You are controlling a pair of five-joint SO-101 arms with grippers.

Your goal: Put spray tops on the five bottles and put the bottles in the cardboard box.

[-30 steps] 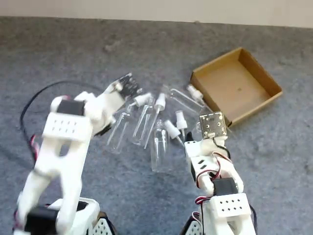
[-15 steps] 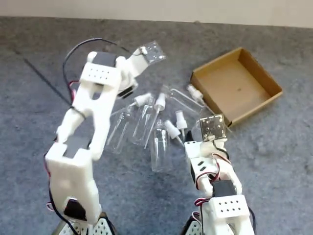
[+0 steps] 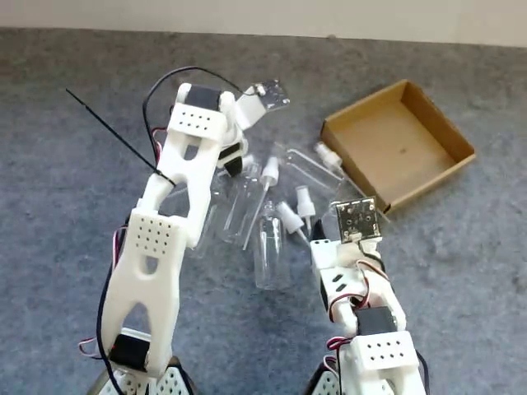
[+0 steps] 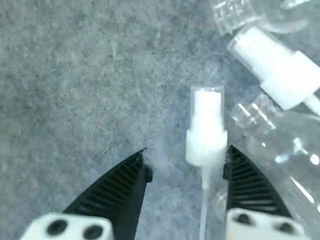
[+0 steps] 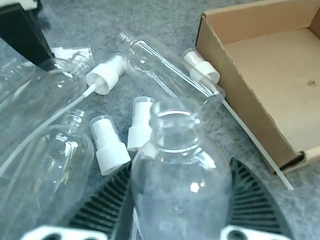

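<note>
Grey carpet (image 3: 74, 82) underlies the cardboard box (image 3: 395, 140), a pale strip (image 3: 247, 15) behind.

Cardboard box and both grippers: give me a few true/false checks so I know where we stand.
1. The cardboard box has bottles in it. False: none is inside, and its floor is bare.
2. The right gripper holds a clear bottle with no top on its neck. True.
3. The left gripper is shut on a spray top. False: its fingers are open, and the spray top lies on the carpet between them.
4. A second bottle lies on its side near the box, its neck open. True.
</note>
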